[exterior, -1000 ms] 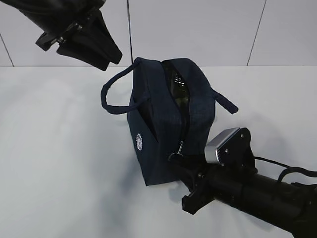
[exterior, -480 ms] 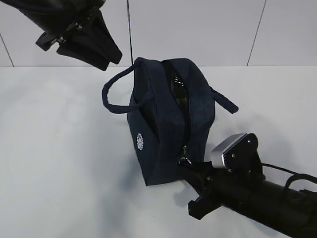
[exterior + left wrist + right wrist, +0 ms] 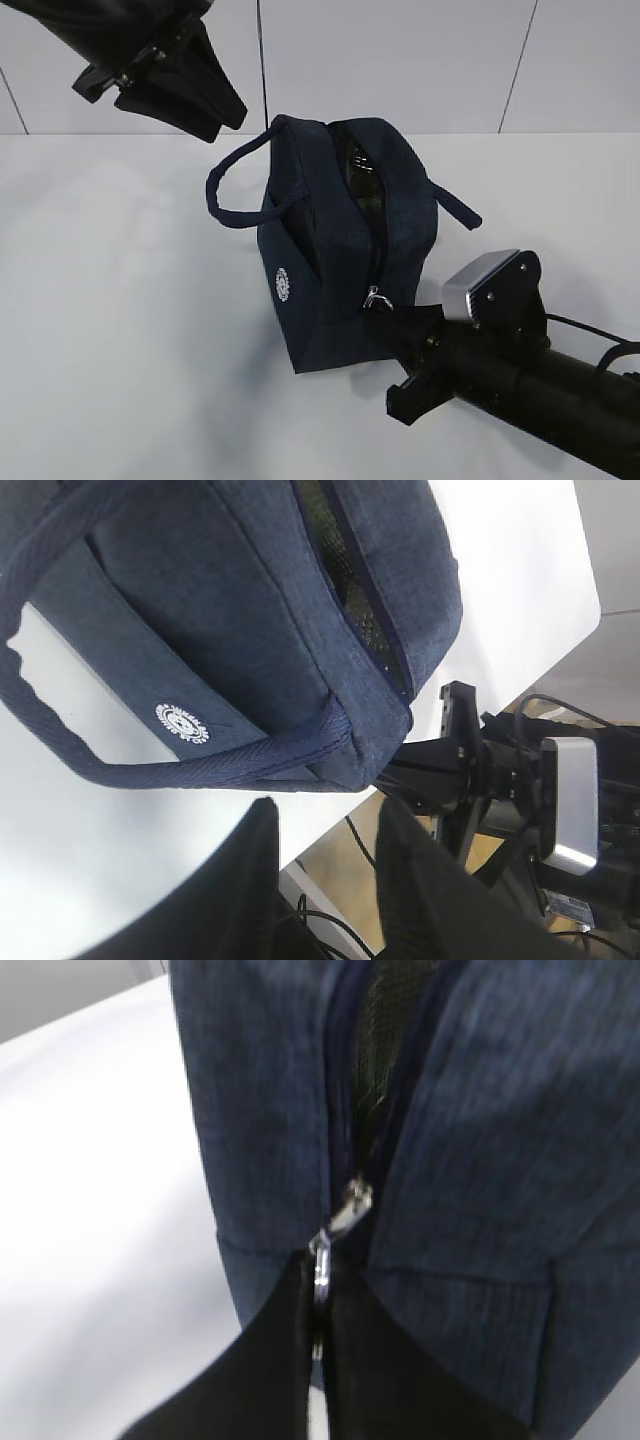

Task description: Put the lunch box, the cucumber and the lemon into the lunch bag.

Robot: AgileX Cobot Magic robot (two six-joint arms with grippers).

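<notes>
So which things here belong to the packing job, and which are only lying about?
Job:
- lunch bag, partly open
- zipper ring pull, pinched by the right gripper
- something dark inside; cannot identify

Lying about:
- left gripper, fingers apart, holding nothing
- white table

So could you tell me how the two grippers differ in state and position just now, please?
The right gripper is shut on the zipper pull at the lunch bag's near end; the left gripper hangs raised beyond the bag, jaws parted and holding nothing. The right touches the bag, the left does not. Both are black.
</notes>
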